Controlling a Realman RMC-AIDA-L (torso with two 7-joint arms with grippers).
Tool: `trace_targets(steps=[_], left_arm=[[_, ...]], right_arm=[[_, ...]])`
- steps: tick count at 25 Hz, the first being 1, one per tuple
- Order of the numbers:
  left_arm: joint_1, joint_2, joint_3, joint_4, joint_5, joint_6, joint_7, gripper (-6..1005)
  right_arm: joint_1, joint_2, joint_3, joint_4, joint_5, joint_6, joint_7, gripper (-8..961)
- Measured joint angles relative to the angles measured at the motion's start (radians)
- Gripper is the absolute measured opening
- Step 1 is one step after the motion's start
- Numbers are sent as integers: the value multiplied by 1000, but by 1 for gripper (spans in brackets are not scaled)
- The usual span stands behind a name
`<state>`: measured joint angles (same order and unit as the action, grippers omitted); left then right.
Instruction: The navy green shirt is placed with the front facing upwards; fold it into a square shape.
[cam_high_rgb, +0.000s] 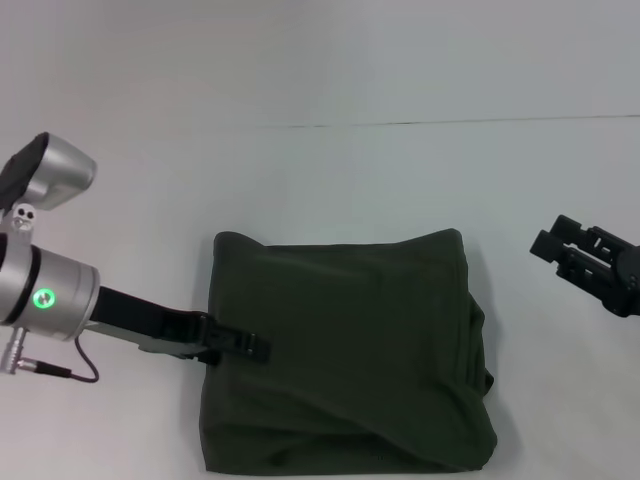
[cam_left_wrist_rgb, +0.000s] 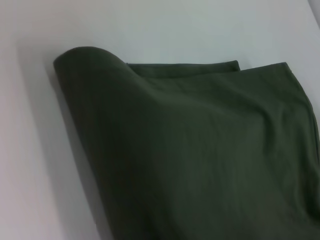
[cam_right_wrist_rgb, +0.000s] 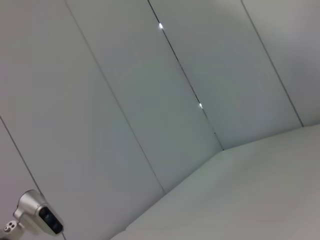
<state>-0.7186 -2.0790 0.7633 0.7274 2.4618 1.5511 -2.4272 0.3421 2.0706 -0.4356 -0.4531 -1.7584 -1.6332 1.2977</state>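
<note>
The plain white table (cam_high_rgb: 330, 180) carries the work. The navy green shirt (cam_high_rgb: 345, 355), a dark olive cotton garment already folded into a roughly square, layered block, lies directly to the right of the left gripper (cam_high_rgb: 240, 347). That black gripper sits at the middle of the shirt's left edge, its tips reaching just over the fabric; whether it grips the cloth or is parted cannot be told. In the left wrist view the shirt (cam_left_wrist_rgb: 200, 160) shows one corner rounded and slightly lifted, with lower layers showing along the adjoining edge. The right-hand edge of the shirt is bunched in stacked folds. The black right gripper (cam_high_rgb: 560, 250) hangs well apart from the shirt, beyond its upper right corner, fingers slightly parted and holding nothing. Bare tabletop surrounds the shirt on the left, far and right sides.
</note>
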Motion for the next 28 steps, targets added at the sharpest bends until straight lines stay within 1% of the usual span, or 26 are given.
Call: trace_targets(steps=[3, 9, 14, 22, 28], left_arm=[[-2, -7, 16, -3, 0, -12, -1, 920], [-13, -14, 37, 1, 1, -17, 0, 911], [-13, -18, 48, 9, 1, -45, 6, 725], [-14, -29, 51, 13, 2, -65, 17, 484], [-18, -31, 48, 13, -7, -87, 17, 282]], right_arm=[[1, 0, 0, -1, 0, -3, 0, 614], [6, -1, 0, -1, 4, -6, 0, 614], [7, -1, 1, -1, 5, -9, 1, 613], [10, -1, 6, -1, 7, -9, 1, 613], [14, -1, 6, 0, 7, -9, 1, 614]])
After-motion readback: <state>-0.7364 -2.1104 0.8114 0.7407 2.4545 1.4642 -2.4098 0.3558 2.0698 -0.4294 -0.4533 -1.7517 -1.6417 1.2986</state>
